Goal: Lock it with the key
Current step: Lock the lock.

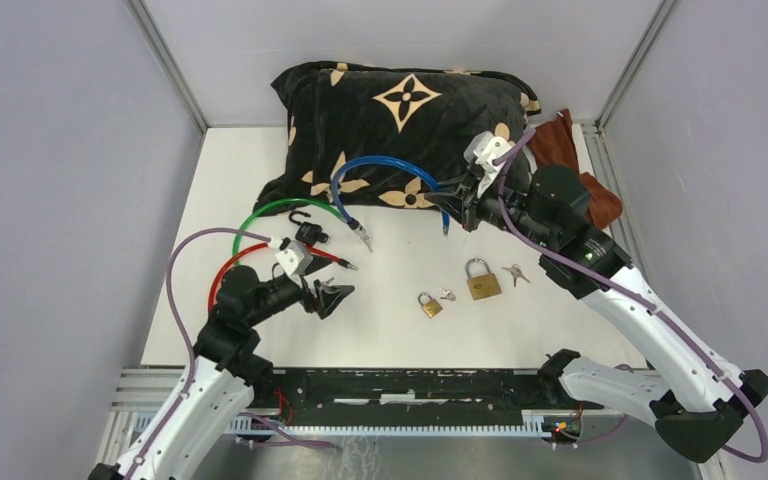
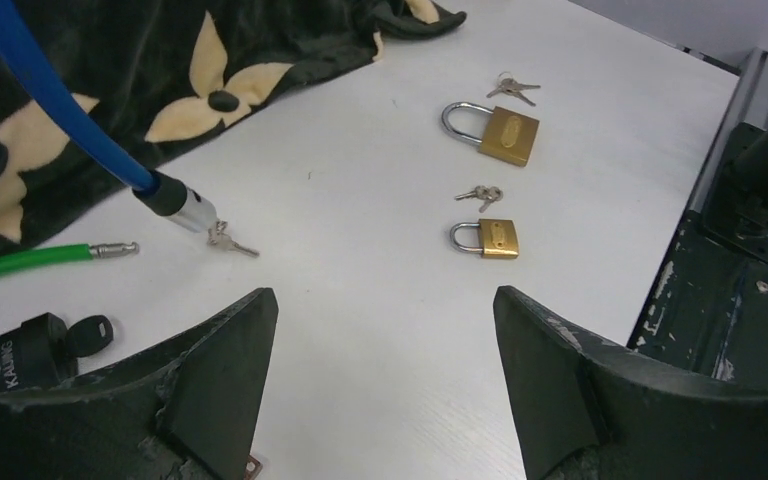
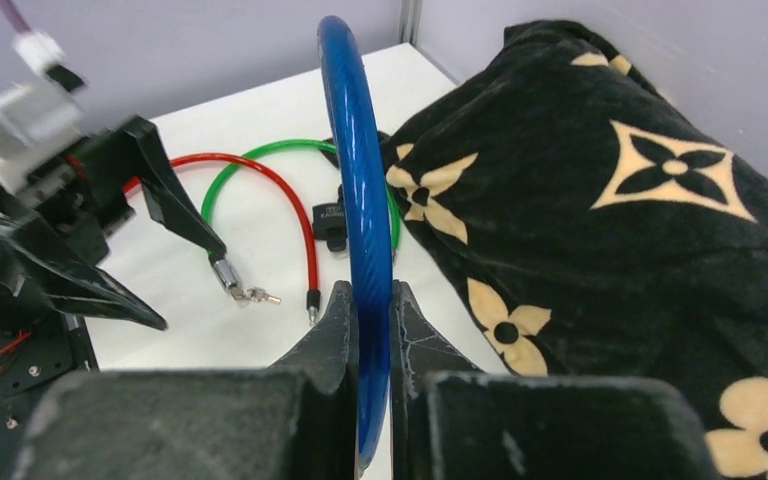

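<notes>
My right gripper (image 1: pixel 465 205) is shut on a blue cable lock (image 1: pixel 385 165) that arcs over the front of the pillow; in the right wrist view the blue cable (image 3: pixel 355 200) runs up between my shut fingers (image 3: pixel 332 330). The cable's metal end (image 2: pixel 188 208) hangs above the table with a small key (image 2: pixel 232 241) in it. My left gripper (image 1: pixel 332 296) is open and empty, well above bare table (image 2: pixel 380 295), a little short of that end. A large brass padlock (image 1: pixel 482 283) and a small brass padlock (image 1: pixel 430 305) lie shut, each with loose keys (image 1: pixel 515 272) beside it.
A black pillow with tan flowers (image 1: pixel 410 110) fills the back. A green cable (image 1: pixel 270 210), a red cable (image 1: pixel 235 262) and a black lock body (image 1: pixel 310 235) lie at left. A brown cloth (image 1: pixel 570 140) lies by the right wall.
</notes>
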You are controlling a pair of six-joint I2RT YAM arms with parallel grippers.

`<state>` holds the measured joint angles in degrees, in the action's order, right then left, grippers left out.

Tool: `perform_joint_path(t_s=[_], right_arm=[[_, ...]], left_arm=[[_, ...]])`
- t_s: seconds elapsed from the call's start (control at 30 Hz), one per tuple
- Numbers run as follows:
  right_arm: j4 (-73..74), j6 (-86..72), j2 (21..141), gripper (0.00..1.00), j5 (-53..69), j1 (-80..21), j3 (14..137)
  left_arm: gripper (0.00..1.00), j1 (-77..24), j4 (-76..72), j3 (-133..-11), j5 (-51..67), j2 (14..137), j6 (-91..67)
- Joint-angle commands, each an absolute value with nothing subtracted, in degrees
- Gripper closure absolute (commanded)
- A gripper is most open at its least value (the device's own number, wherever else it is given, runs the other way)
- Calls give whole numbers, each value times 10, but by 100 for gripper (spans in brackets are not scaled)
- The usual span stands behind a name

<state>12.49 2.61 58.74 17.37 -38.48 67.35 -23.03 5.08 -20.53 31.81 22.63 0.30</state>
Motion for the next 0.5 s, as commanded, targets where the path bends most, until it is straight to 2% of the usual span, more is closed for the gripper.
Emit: perform_joint_path(t_s=[0.0,0.2,0.47], right_arm=[[47,14,573,100,183,-384,734],[85,52,575,100,219,-384,776],[125,102,564,100,253,-384,808]], left_arm=[[14,-232,-75,-186,251,268,-53],[11,-232,-97,-172,149,264,-7],[13,-232,-78,-166,278,248,-4]])
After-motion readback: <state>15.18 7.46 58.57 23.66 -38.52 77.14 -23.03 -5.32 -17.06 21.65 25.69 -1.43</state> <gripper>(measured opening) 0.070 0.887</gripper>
